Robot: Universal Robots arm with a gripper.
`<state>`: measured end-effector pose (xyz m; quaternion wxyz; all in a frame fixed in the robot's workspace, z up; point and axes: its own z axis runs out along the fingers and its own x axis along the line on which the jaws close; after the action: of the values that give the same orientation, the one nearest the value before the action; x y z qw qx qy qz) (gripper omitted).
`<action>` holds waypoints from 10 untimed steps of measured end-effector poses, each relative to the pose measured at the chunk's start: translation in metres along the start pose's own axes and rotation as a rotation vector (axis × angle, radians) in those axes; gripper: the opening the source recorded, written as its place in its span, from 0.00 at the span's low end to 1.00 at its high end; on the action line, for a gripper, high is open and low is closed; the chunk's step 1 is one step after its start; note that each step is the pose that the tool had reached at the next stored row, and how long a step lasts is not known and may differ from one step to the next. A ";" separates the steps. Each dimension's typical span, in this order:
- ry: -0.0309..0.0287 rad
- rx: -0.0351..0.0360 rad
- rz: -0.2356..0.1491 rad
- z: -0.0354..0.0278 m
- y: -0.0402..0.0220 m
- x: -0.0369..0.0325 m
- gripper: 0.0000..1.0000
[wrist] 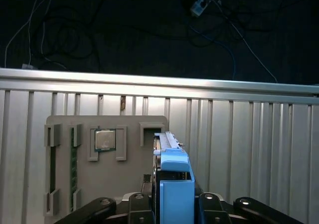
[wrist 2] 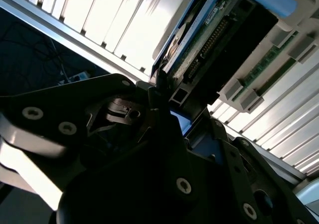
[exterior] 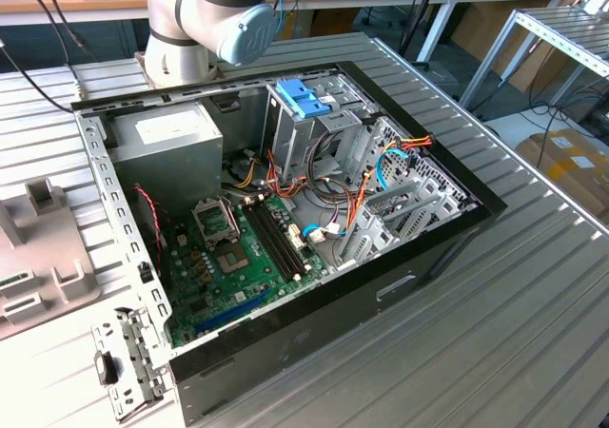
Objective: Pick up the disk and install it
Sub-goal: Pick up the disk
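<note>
In both wrist views my gripper point(wrist: 174, 204) point(wrist 2: 169, 109) is shut on the disk point(wrist: 173, 176) point(wrist 2: 214, 45). Its dark fingers point(wrist: 140, 202) flank the disk on both sides. The disk is a dark flat drive with a bright blue rail facing the first wrist camera, and its connector edge shows in the second wrist view. It hangs over the grey parts holder point(wrist: 129, 184), close to an empty upright slot point(wrist: 152, 133). The exterior view has the open computer case point(exterior: 447, 247) with its tall grey drive cage point(exterior: 290, 147).
The holder point(exterior: 38, 257) lies on the slatted metal table at the exterior view's left, carrying a processor point(wrist: 105, 140) and memory sticks point(wrist: 73, 164). The table edge point(wrist: 159, 79) is just beyond it. The arm's base point(exterior: 186, 29) stands behind the case. A lighter blue bracket point(exterior: 303, 97) tops the cage.
</note>
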<state>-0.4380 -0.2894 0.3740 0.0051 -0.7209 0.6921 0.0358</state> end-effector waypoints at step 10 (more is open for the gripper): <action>-0.0075 0.0002 0.000 -0.0039 0.0002 -0.0002 0.37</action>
<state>-0.4380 -0.2894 0.3779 0.0078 -0.7209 0.6919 0.0384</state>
